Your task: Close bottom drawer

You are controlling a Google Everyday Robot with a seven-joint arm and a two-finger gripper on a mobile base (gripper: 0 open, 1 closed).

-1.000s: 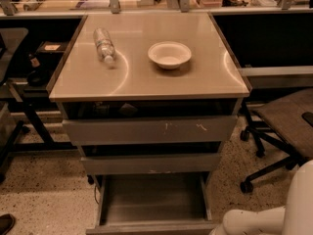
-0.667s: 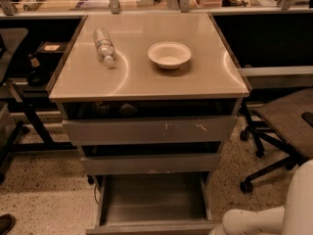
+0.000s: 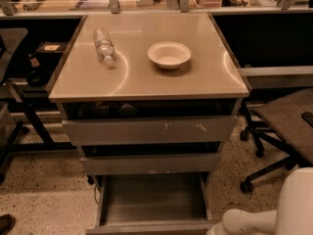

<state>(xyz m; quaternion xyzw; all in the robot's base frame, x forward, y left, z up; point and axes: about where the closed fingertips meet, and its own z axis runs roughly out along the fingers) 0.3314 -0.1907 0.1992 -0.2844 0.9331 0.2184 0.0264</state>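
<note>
Bottom drawer point(image 3: 151, 200) pulled open; gripper unseen, perhaps beyond arm point(image 3: 243, 223) lower right.

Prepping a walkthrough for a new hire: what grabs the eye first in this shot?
The bottom drawer stands pulled far out at the bottom of the frame, its deep grey tray exposed. On the tan cabinet top, a white bowl sits near the middle and a clear bottle lies on its side to the bowl's left. The gripper is not in view; only a white arm segment shows at bottom right.

bottom drawer point(image 3: 152, 199) grey | bowl point(image 3: 169, 54) white | floor point(image 3: 44, 190) speckled beige | robot arm point(image 3: 244, 223) white
</note>
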